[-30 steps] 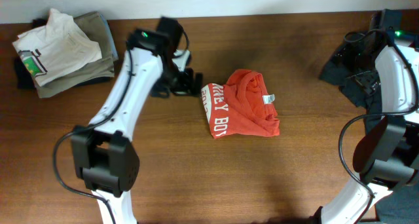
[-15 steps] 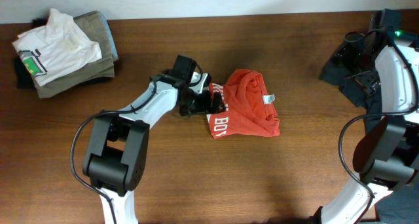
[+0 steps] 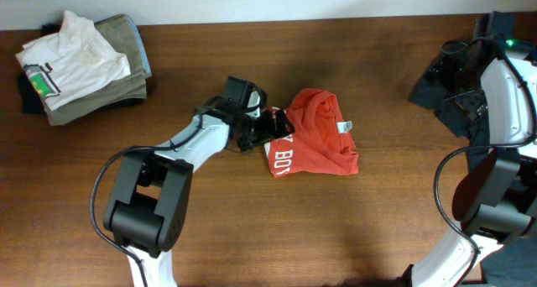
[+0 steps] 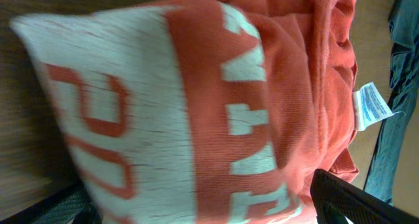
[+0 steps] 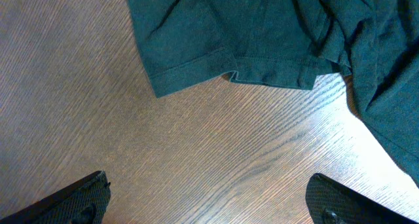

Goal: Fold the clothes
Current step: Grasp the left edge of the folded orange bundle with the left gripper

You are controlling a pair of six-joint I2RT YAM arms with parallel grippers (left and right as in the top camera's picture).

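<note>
The orange-red T-shirt (image 3: 315, 140) lies bunched in a rough fold at the middle of the table, white lettering showing on its left part. My left gripper (image 3: 273, 127) is low at the shirt's left edge. In the left wrist view the shirt (image 4: 216, 106) fills the frame, and the fingers (image 4: 203, 207) stand wide apart at the bottom corners with the cloth between them, open. My right gripper (image 3: 466, 102) is at the far right, open and empty (image 5: 209, 201) above bare wood.
A white shirt with a green mark (image 3: 75, 60) lies on a khaki-grey folded garment (image 3: 117, 90) at the back left corner. A dark teal garment (image 3: 440, 73) lies at the back right, its hem in the right wrist view (image 5: 262, 34).
My left arm has swung down and right from the back left until its gripper reached the shirt's left edge, covering part of the lettering. The right arm has not moved.
</note>
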